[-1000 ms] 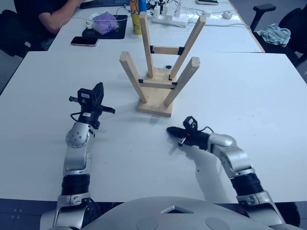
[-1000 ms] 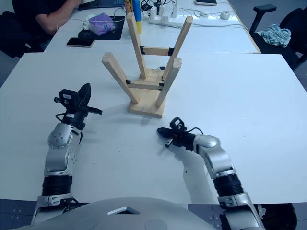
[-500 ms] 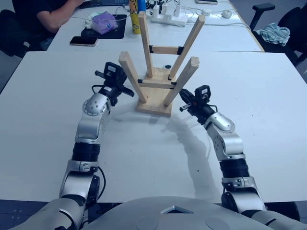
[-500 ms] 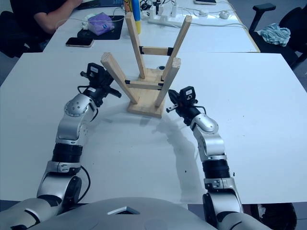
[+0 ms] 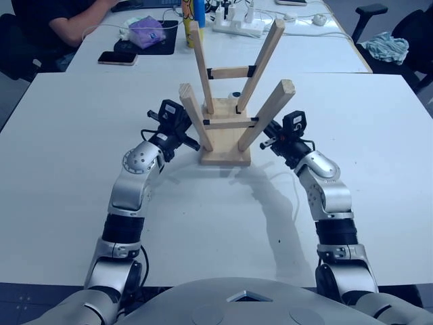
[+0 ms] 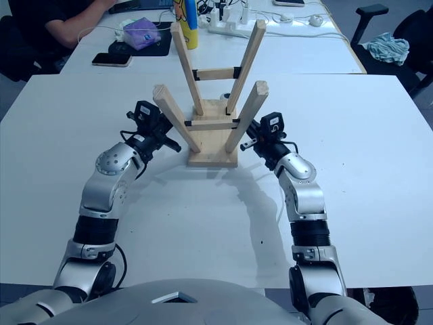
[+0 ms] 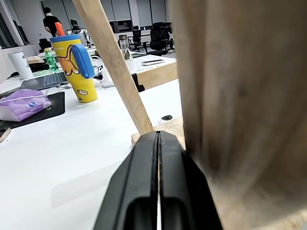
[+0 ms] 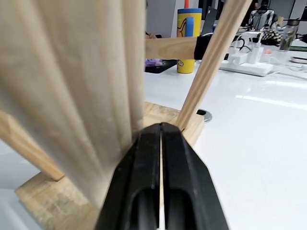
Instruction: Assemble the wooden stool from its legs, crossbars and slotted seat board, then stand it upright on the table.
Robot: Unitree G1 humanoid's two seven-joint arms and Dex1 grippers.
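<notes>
Stool sits upside down, centre-far on table: seat board flat on the top, legs up, crossbars in, so it looks assembled, not yet flipped. L gripper, fingers together on nothing, tip right by near-left leg. R gripper, likewise closed and empty, by near-right leg. Prob. bracing both sides to push or tip; closed tips can't grab.

no text legible anywhere, yellow cup bears a cartoon figure, no lettering
</notes>
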